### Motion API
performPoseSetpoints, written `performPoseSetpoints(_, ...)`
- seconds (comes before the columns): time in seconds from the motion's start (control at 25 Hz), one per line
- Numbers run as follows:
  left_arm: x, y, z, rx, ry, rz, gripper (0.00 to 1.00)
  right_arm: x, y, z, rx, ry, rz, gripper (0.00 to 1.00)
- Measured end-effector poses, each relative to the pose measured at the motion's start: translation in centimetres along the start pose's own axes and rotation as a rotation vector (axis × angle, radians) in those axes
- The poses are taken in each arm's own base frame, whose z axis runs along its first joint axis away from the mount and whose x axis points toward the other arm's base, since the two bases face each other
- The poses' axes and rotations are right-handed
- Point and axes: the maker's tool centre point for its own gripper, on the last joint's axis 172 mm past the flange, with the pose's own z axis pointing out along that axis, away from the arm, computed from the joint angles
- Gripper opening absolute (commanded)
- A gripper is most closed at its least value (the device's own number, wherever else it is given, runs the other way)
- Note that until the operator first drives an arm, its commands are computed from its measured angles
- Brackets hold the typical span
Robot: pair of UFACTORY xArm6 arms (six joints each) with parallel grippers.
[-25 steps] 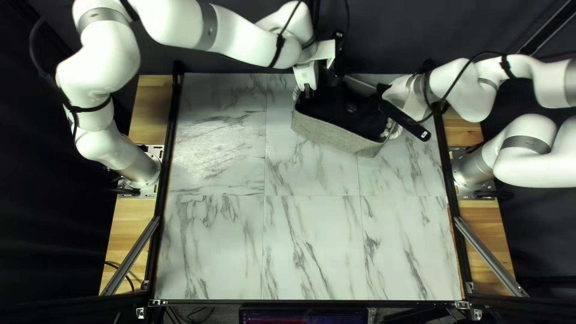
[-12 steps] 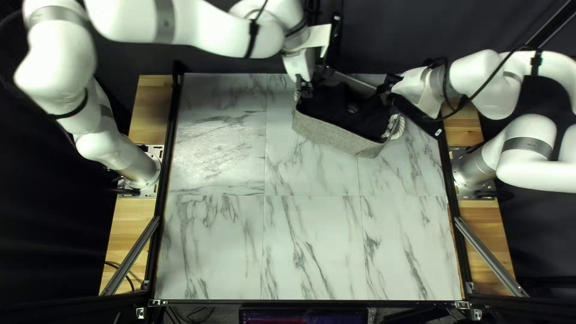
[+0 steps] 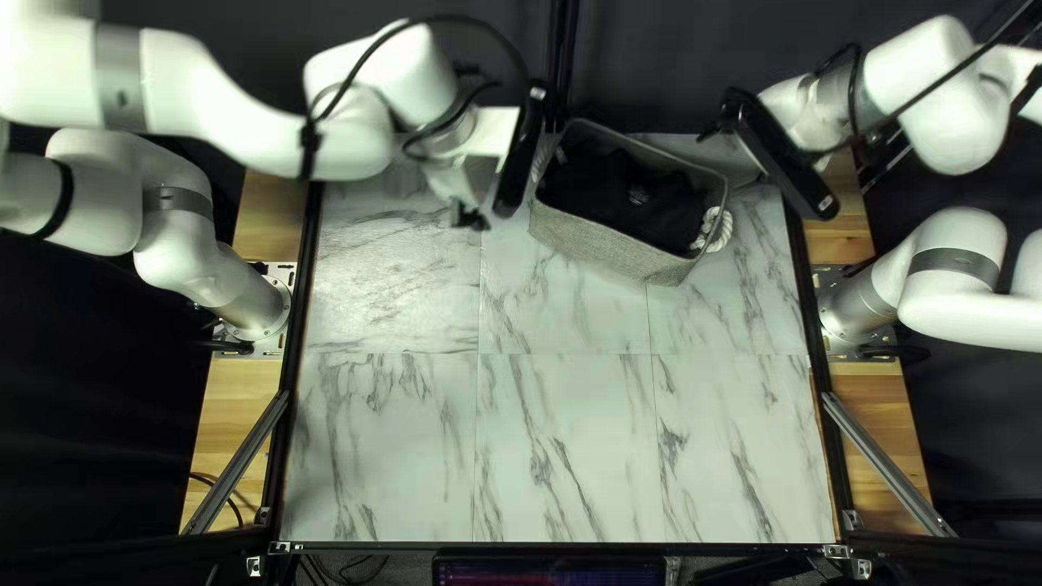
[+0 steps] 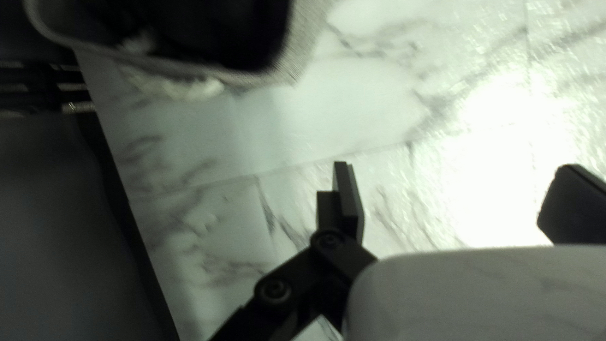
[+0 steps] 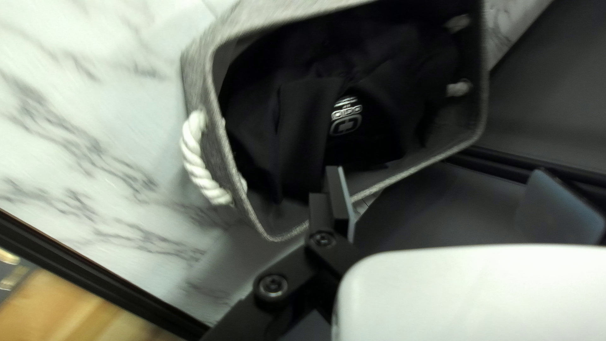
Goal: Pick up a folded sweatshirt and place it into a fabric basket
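Sweatshirt (image 3: 621, 198) lies inside the fabric basket (image 3: 604, 243)

Near edge: a screen (image 3: 548, 573) sits just below the tabletop; the tabletop (image 3: 543, 456), white with grey veining, runs from there toward the far edge; the grey basket stands at a slant near that far edge, right of the middle in the top left view; white rope handle (image 3: 718, 231) on its right end.

Left gripper (image 3: 469, 219): beside the basket's left end, apart from it; in the left wrist view the fingers (image 4: 347, 202) stand wide open, tabletop visible between them.

Sweatshirt: black, loosely bunched within the basket walls; pale print on its upper surface.

Right gripper (image 3: 710, 132): near the basket's far right corner; open too, fingers (image 5: 339, 199) well apart in the right wrist view.

Farthest: dark curtain (image 3: 662, 65), behind the table.
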Motion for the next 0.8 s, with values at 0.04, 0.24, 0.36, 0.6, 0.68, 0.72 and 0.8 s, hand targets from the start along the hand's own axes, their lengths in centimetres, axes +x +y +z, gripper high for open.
performPoseSetpoints(0.04, -0.4, 1.0, -0.9, 0.011, -0.005, -0.001, 1.00, 0.5, 0.4, -1.2, -0.001, -0.008, 0.016, 1.00)
performPoseSetpoints(0.24, -2.6, 5.5, -4.0, 0.050, -0.017, 0.004, 1.00, -0.3, 2.0, -4.4, -0.013, -0.056, 0.083, 1.00)
performPoseSetpoints(0.36, -3.1, 7.4, -4.4, 0.056, -0.018, 0.014, 1.00, -2.6, 2.8, -5.1, -0.025, -0.067, 0.124, 1.00)
performPoseSetpoints(0.6, -3.6, 9.1, -4.3, 0.063, -0.019, 0.025, 1.00, -5.8, 3.7, -5.5, -0.047, -0.058, 0.184, 1.00)
performPoseSetpoints(0.68, -3.7, 9.1, -4.4, 0.062, -0.021, 0.026, 1.00, -6.1, 4.3, -5.6, -0.053, -0.056, 0.196, 1.00)
performPoseSetpoints(0.72, -3.7, 9.0, -4.6, 0.061, -0.021, 0.027, 1.00, -6.2, 4.5, -5.7, -0.055, -0.055, 0.198, 1.00)
performPoseSetpoints(0.8, -3.8, 8.9, -4.8, 0.058, -0.022, 0.027, 1.00, -6.1, 4.8, -5.8, -0.057, -0.053, 0.197, 1.00)
